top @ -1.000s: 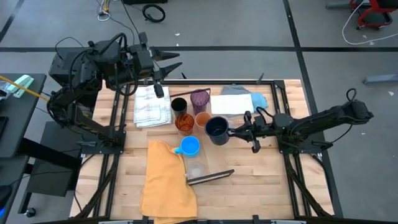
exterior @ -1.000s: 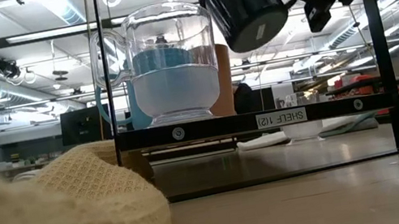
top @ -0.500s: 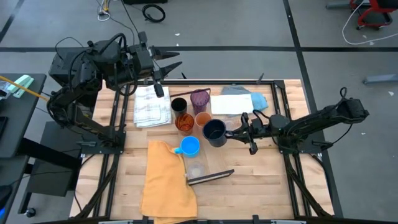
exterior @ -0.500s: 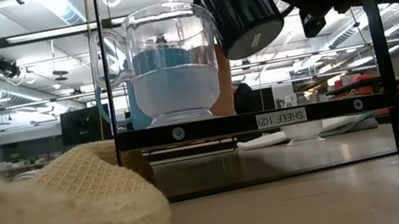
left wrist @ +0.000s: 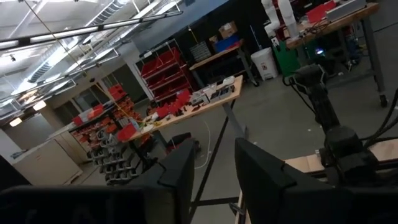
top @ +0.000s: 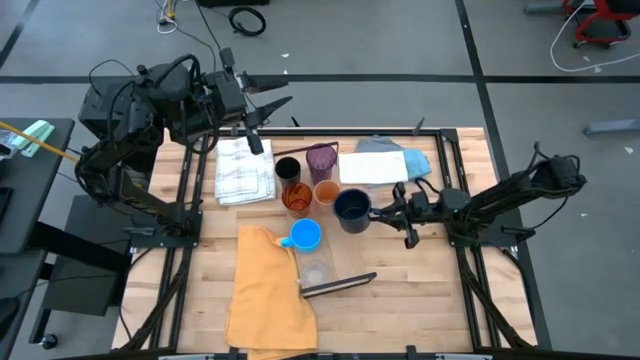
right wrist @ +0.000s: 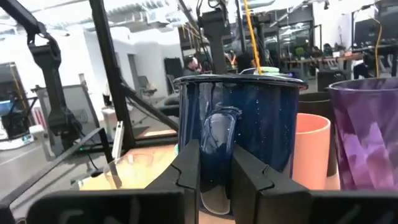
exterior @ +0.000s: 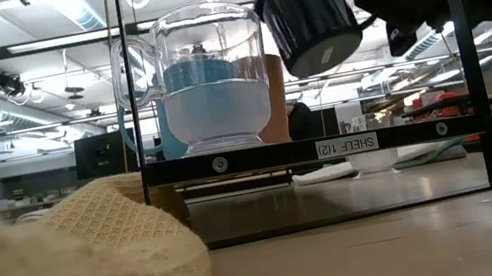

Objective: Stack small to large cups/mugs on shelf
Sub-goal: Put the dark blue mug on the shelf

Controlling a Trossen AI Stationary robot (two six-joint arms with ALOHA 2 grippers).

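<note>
Half a second on, the right gripper (top: 384,212), pinching the dark navy mug (top: 352,207) by its handle, has carried it slightly rightward, tilted above the shelf (exterior: 329,148); the left gripper (top: 268,104), fingers narrowly apart, waits beyond the table's far-left corner

A mustard-yellow cloth (top: 268,285) is being left draped over the slatted tabletop (top: 420,300), well apart from a white checked cloth (top: 244,170).

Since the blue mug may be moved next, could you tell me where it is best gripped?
Probably by its handle, which sticks out from the blue mug toward the yellow cloth. Come in from that side: the mug stands upright, and other cups crowd its far side.
</note>
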